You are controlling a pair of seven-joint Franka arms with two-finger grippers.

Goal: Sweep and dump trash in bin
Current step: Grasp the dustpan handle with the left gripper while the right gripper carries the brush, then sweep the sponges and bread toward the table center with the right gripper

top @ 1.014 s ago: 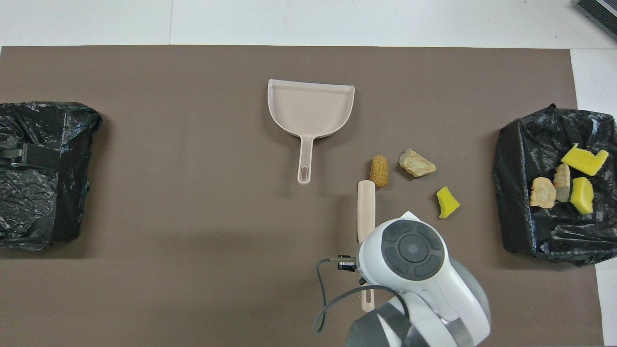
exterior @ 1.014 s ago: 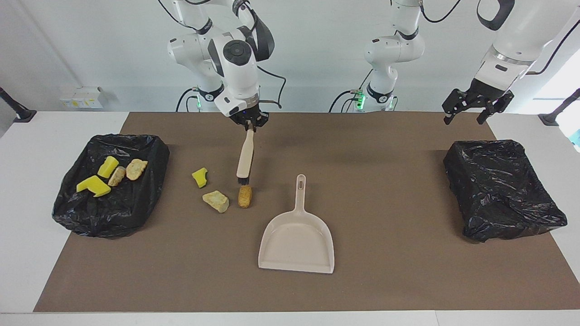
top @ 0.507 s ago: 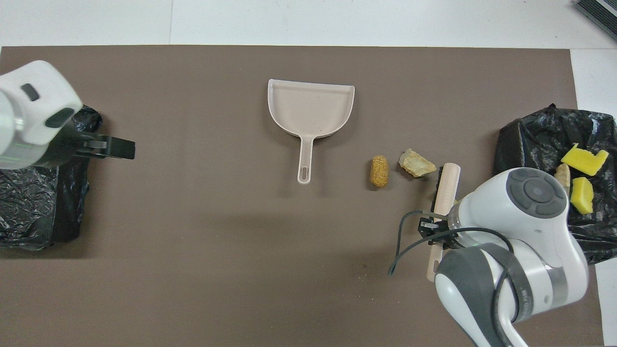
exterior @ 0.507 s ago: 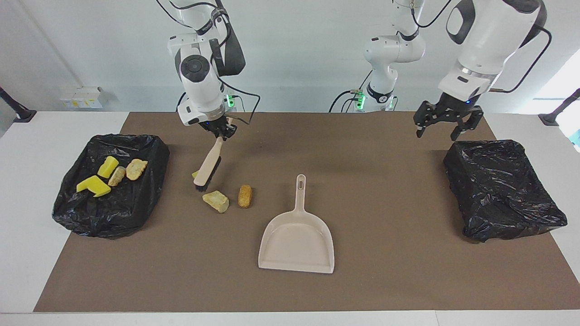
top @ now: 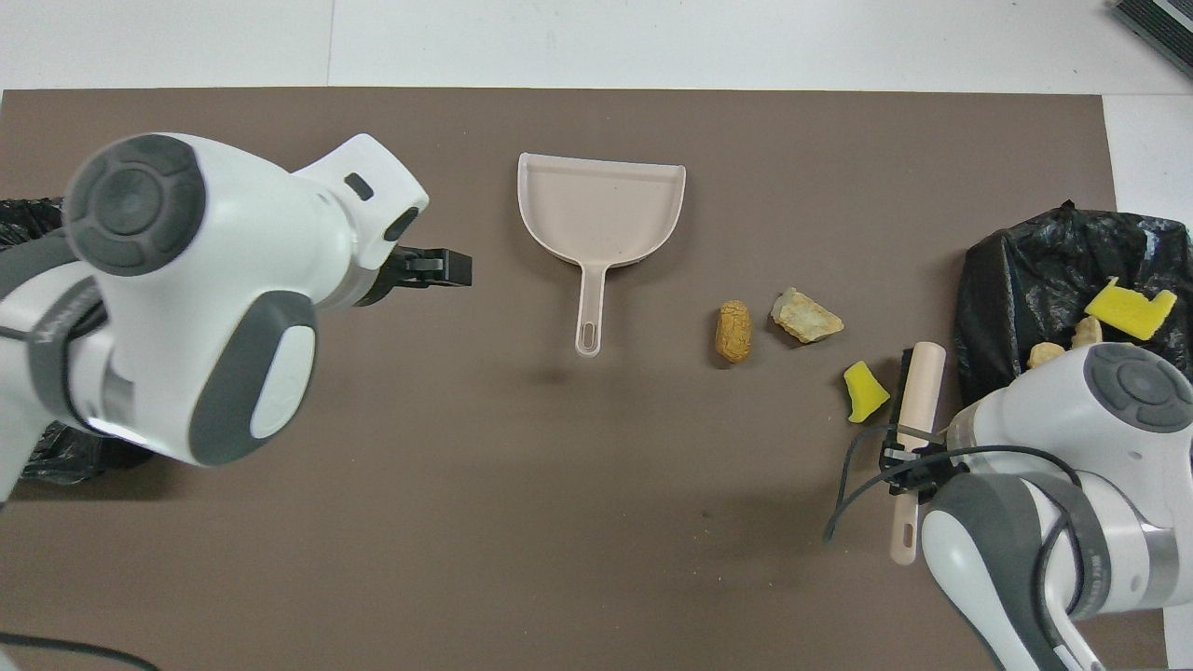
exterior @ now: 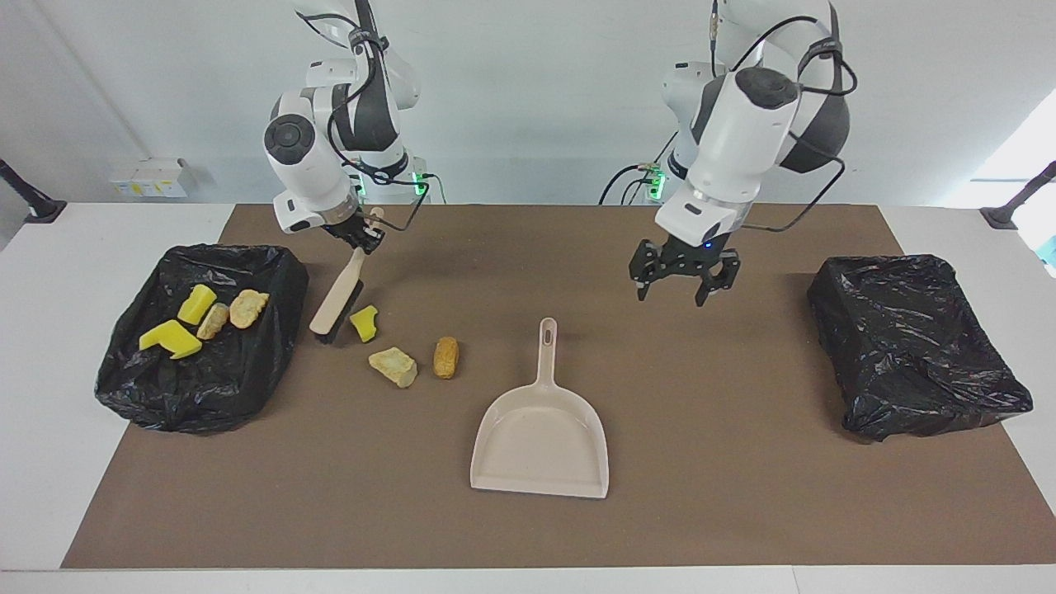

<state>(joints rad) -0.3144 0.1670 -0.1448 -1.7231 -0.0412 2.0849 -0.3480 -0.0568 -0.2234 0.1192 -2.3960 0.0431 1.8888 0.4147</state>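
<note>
I see the right gripper (exterior: 360, 237) clamped on the brush (exterior: 337, 295), bristles beside the yellow sponge chunk (exterior: 364, 322) near the tan lump (exterior: 393, 366) and orange lump (exterior: 445, 357), four bits lying in the bin (exterior: 247, 379), and the left gripper (exterior: 683, 283) spread wide above the mat (exterior: 742, 495) near the dustpan (exterior: 540, 433).

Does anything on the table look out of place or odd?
Three trash bits lie loose on the brown mat near the filled bin. The dustpan lies apart from them, unheld.

hidden: bin (top: 1044, 270) trash partly under right arm | empty bin (top: 28, 219) mostly covered
</note>
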